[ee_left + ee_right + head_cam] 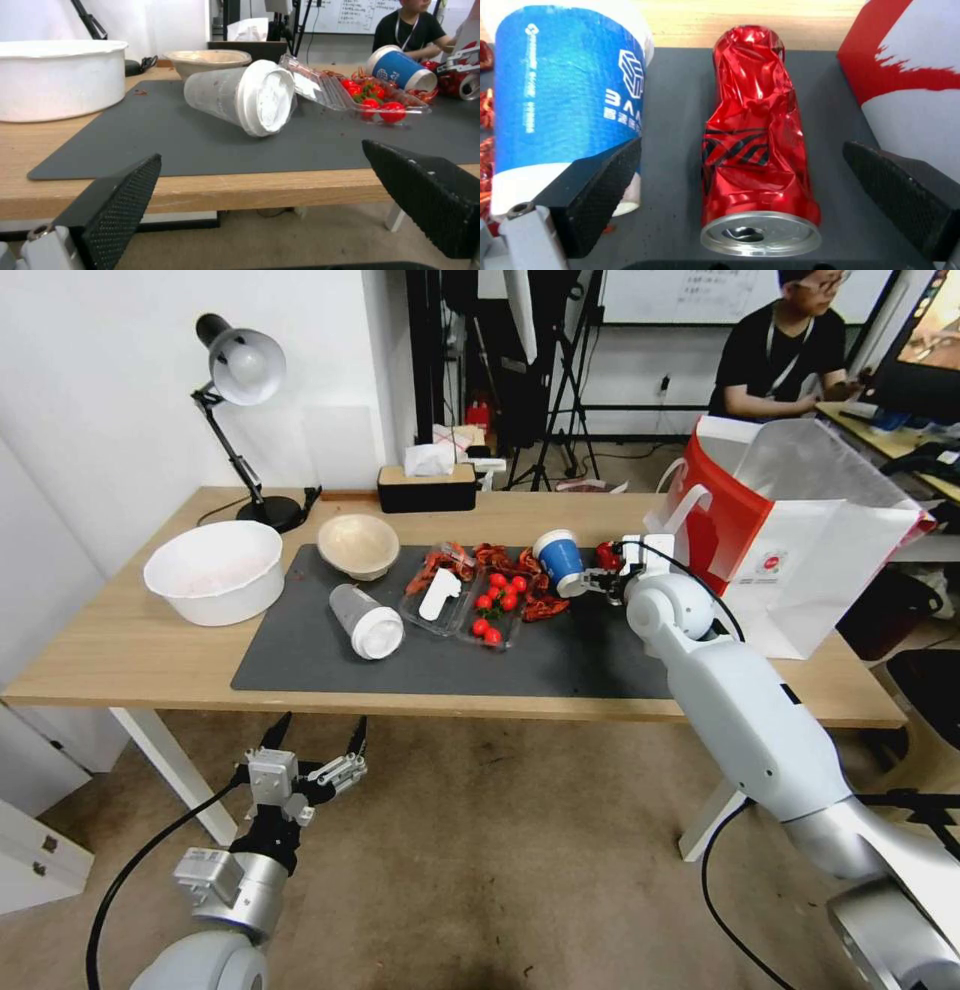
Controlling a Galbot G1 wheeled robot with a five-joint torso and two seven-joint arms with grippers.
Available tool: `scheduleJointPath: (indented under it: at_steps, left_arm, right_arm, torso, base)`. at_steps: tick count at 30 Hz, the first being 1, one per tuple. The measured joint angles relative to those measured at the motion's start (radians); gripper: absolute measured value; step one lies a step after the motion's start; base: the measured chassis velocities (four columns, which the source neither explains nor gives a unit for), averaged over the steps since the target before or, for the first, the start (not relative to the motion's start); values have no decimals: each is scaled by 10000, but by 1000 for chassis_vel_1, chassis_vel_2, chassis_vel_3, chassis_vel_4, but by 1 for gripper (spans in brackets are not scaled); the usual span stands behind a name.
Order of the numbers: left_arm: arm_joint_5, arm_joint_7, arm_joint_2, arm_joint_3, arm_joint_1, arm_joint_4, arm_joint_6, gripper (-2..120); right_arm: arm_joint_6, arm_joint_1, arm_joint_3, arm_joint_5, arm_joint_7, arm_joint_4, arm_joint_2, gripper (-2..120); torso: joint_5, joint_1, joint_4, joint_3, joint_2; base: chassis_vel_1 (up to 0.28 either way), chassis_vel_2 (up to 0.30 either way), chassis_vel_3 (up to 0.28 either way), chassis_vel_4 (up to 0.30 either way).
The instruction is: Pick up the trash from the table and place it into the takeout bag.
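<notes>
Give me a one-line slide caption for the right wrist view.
Open right gripper straddles the crushed red can lying on the dark mat, blue paper cup beside it.

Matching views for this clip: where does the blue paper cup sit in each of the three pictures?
Head view: blue paper cup lies on the dark mat, just left of the right gripper.
Left wrist view: cup lies far across the mat, beyond the tomato tray.
Right wrist view: cup lies beside the crushed red can.
Shared landmark: the mat.
</notes>
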Motion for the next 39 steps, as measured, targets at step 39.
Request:
scheduleJointPath:
  at_steps: [39]
  left_arm:
    - [-28,0,16,24,10,0,-8,100]
  right_arm:
    - [-116,56,79,-53,-54,-671,226,80]
  torso:
    - [0,2,0,-1,2]
  base:
    - [0,0,0,0]
